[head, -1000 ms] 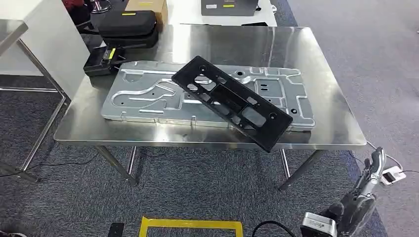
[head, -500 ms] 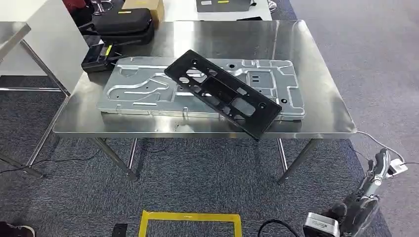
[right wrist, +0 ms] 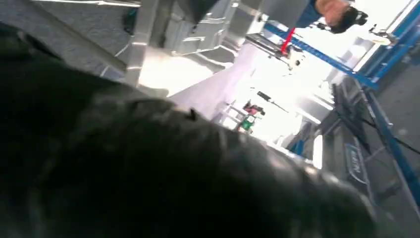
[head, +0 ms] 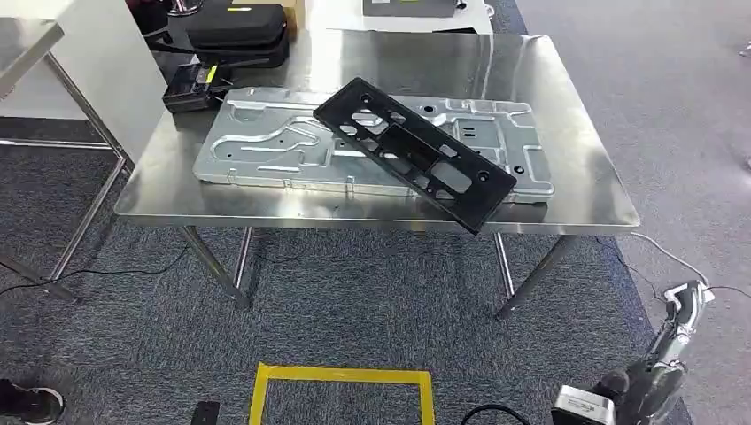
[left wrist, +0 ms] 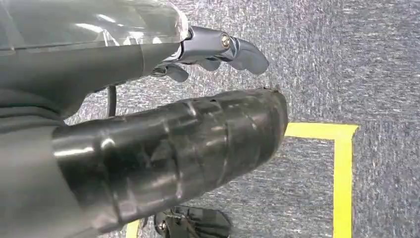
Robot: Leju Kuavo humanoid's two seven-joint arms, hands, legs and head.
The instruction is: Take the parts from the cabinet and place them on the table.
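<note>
A large silver stamped metal panel point(head: 266, 146) lies flat on the steel table point(head: 576, 190). A long black plastic frame point(head: 412, 152) with cut-outs lies slantwise on top of it, one end reaching the table's front edge. My right hand point(head: 686, 299) hangs low at the right beside the table, away from both parts, with nothing in it. In the left wrist view my left hand point(left wrist: 188, 129) hangs over grey carpet, its fingers point(left wrist: 237, 49) apart and empty. The right wrist view is dark and blurred.
A black case point(head: 237, 22) and a black device with a yellow label point(head: 190, 88) sit at the table's far left corner. A second table point(head: 27, 40) and a white panel point(head: 97, 62) stand at the left. A yellow tape square point(head: 341, 390) marks the carpet in front. A shoe point(head: 27, 403) shows at the lower left.
The whole picture has shifted, so the camera has moved. The two parts keep their places on the table. My right arm now hangs a little lower in the picture.
</note>
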